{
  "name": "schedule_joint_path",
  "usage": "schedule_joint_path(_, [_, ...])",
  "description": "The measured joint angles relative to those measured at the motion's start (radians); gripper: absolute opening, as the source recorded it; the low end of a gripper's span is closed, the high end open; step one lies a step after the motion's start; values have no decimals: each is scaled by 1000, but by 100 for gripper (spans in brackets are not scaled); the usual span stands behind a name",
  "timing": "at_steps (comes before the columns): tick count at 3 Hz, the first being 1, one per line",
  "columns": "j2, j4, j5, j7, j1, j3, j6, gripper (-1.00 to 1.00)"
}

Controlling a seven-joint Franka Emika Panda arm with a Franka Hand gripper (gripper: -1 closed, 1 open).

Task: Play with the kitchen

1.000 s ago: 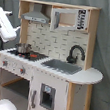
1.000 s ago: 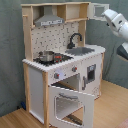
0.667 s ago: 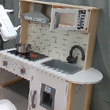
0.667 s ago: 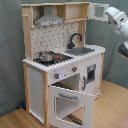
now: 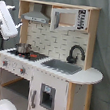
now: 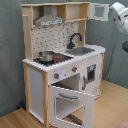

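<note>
I count one kitchen (image 5: 49, 65), standing on the wooden floor (image 6: 112, 107) against a grey curtain (image 5: 108, 44) in both exterior views. It has one black faucet (image 6: 74, 39), one sink (image 5: 62, 66), one pot (image 6: 46, 56) on the stove and one oven door (image 6: 72, 102) (hanging open). The arm (image 6: 120, 15) hangs near the upper cabinet; the pincer stands wide open.

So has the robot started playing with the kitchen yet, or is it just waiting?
Some looks done: the kitchen has its oven door hanging open in the second exterior view, and a small pot sits on the stove. Nothing is in hand right now: the robot arm is off to the side, touching nothing. Left to play with: the sink, the black faucet and the knobs.
</note>
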Motion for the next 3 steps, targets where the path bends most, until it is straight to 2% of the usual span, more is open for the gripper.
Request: schedule_joint_path(3, [5,24,-277,273,54,-68,-180,100])
